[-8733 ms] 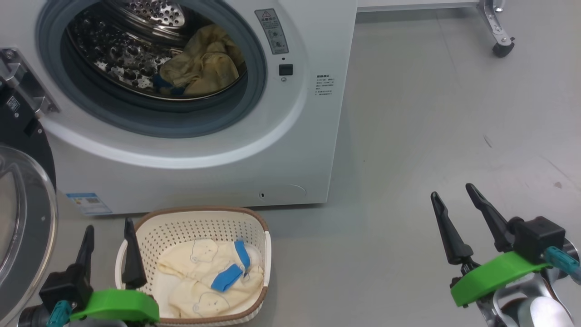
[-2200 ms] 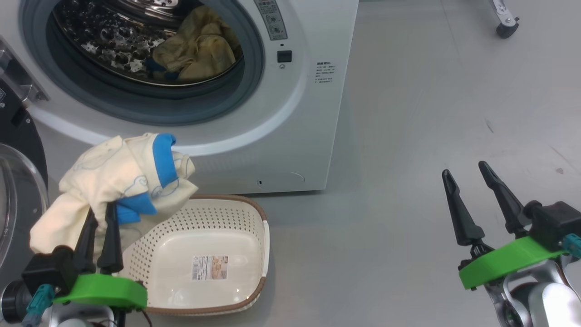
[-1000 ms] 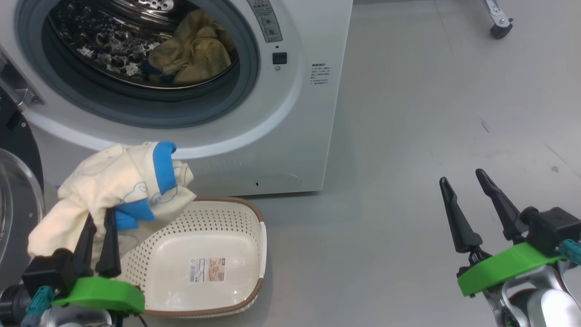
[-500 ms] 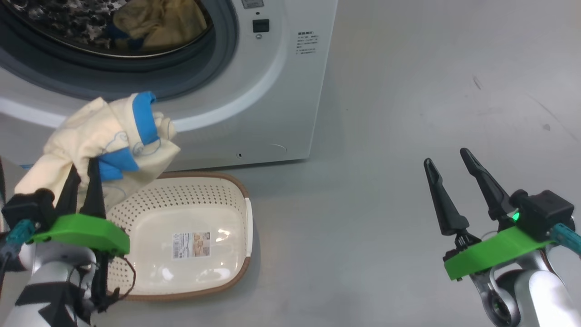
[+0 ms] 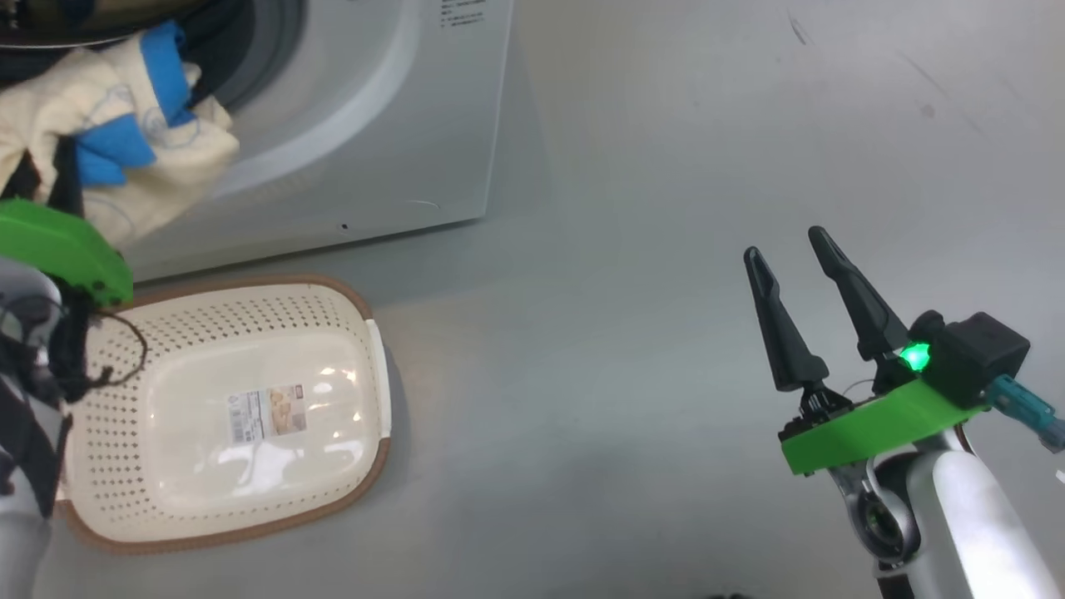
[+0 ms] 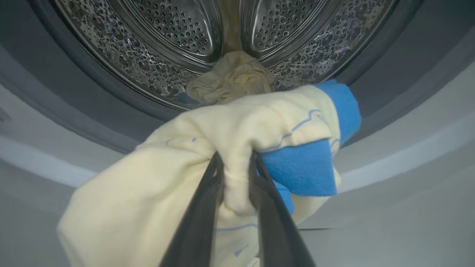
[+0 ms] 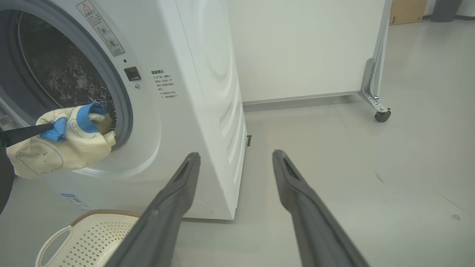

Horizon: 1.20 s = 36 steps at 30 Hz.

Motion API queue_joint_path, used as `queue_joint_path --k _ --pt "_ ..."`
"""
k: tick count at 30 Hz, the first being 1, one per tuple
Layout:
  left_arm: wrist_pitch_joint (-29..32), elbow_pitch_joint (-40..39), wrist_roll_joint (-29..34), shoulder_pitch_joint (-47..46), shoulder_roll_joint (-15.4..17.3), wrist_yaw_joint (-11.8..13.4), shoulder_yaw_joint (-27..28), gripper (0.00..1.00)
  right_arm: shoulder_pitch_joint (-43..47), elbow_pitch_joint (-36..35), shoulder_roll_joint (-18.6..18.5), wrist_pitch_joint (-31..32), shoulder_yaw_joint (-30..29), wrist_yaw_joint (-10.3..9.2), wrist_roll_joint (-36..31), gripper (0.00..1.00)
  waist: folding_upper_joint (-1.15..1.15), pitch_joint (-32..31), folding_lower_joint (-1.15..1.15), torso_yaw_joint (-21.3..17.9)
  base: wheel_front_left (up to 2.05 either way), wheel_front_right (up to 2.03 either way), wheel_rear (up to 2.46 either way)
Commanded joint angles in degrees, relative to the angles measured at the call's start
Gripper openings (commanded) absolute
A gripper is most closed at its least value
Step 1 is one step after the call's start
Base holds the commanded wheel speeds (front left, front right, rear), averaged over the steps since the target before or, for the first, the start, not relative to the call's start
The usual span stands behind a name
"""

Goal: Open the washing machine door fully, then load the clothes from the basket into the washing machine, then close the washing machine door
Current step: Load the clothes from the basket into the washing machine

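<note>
Left gripper (image 6: 236, 163) is pinching the clothes (image 6: 230, 126) between narrow fingers, with cream fabric bunching up between the tips. The bundle is hanging at the lower edge of the washing machine (image 7: 193, 74) opening, in front of the grey gasket (image 6: 74, 85). Its blue band is pointing into the mouth. Can't tell if the fabric is touching the gasket.

The steel drum (image 6: 159, 44) is standing open straight ahead of the left gripper. A crumpled yellowish garment (image 6: 230, 79) is lying at the drum bottom, just beyond the bundle.

The basket (image 5: 358, 416) is sitting on the floor (image 5: 624, 333), near side of the machine front and just apart from it. Its bare bottom is showing the label sticker (image 5: 266, 413).

Right gripper (image 5: 784, 243) is hovering with fingers spread wide, holding nothing, well apart to the right of the machine and the basket. Open floor is running right and far of the machine's corner. A caster (image 7: 382, 115) on a metal leg is standing far right, beside a white panel (image 7: 304, 48).
</note>
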Motion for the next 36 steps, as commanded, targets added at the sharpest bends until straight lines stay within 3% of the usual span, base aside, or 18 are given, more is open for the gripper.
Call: queue_joint_path --k 1,14,19,25,34,35,36 --pt "0.42 -0.85 -0.22 -3.97 3.62 -0.23 2.11 0.00 -1.43 -1.26 -0.43 -0.87 1.38 -0.16 0.55 1.00 0.00 2.71 -0.01 -2.35 0.00 0.00 0.00" --pt "10.24 9.20 -0.16 -24.20 10.82 -2.37 0.67 0.00 -5.61 2.34 -0.43 -4.34 5.15 -0.16 3.79 1.00 0.00 10.99 -0.01 -7.44 0.00 0.00 0.00" --pt "10.58 9.62 0.57 -30.48 12.45 -2.77 -0.35 0.00 -6.83 2.79 -0.43 -4.87 5.58 -0.16 4.68 1.00 0.00 14.56 -0.01 -8.05 0.00 0.00 0.00" --pt "6.91 9.73 1.48 -35.29 14.15 -2.89 -0.30 0.00 -8.01 3.17 -0.43 -5.09 6.58 -0.16 5.46 1.00 0.00 17.10 -0.01 -8.55 0.00 0.00 0.00" --pt "-6.11 12.01 3.94 -39.08 14.32 -1.27 -0.17 0.00 -9.46 2.65 -0.43 -5.16 7.02 -0.16 6.12 1.00 0.00 18.54 -0.01 -8.69 0.00 0.00 0.00" --pt "-5.94 12.98 3.78 -38.99 14.09 -1.42 -0.39 0.27 -9.49 2.66 -0.43 -5.16 7.11 -0.16 6.13 1.00 0.00 18.55 -0.01 -8.72 0.00 0.00 0.00" --pt "-5.98 13.82 3.67 -39.01 13.94 -1.48 -0.49 0.77 -9.52 2.68 -0.43 -5.16 7.14 -0.16 6.13 1.00 0.00 18.57 -0.01 -8.71 0.00 0.00 0.00"
